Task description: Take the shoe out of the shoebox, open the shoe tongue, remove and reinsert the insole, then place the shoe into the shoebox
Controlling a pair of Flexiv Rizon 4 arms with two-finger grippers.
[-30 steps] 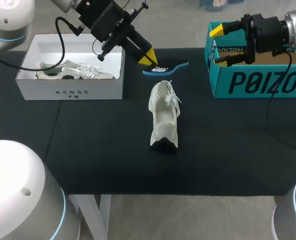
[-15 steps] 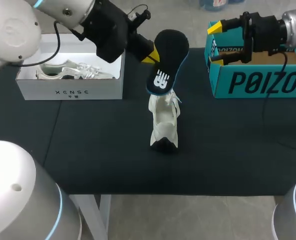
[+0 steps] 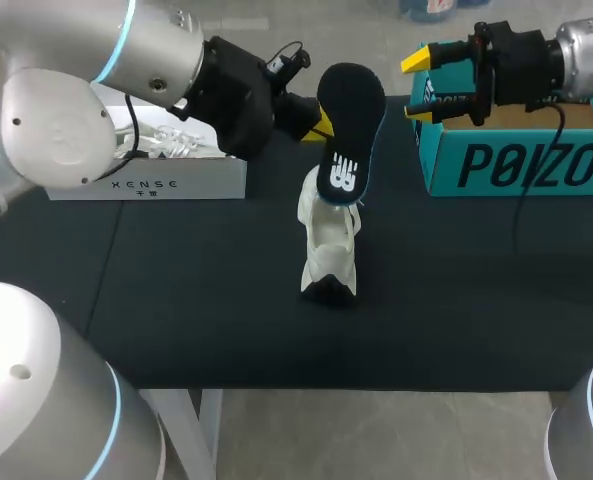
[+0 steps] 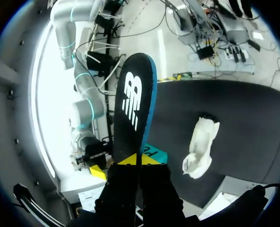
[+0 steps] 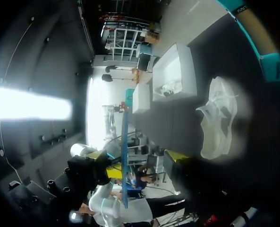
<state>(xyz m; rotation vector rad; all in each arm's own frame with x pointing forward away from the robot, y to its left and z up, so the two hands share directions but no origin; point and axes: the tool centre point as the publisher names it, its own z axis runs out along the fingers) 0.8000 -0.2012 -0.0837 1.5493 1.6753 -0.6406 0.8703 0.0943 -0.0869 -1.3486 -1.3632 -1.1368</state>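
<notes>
Reinsert step. L pincer (image 4: 139, 161) clamped on insole (image 4: 132, 109), hanging over shoe (image 3: 328, 240) on counter (image 3: 176, 300). R pincer (image 3: 428, 85) wide open, empty. Next: pass insole to R pincer.

The black counter (image 3: 176, 300) looks matt, cloth-covered. The white shoe (image 3: 328, 240) is soft fabric, the black blue-edged insole (image 3: 348, 120) matt, the teal shoebox (image 3: 516, 165) smooth cardboard.

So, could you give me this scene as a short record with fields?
insole: held above the shoe, in left gripper
left gripper: shut on insole's side edge
shoe: white, on table, untouched
right gripper: open, empty, at teal box
white box: another shoe inside
</notes>
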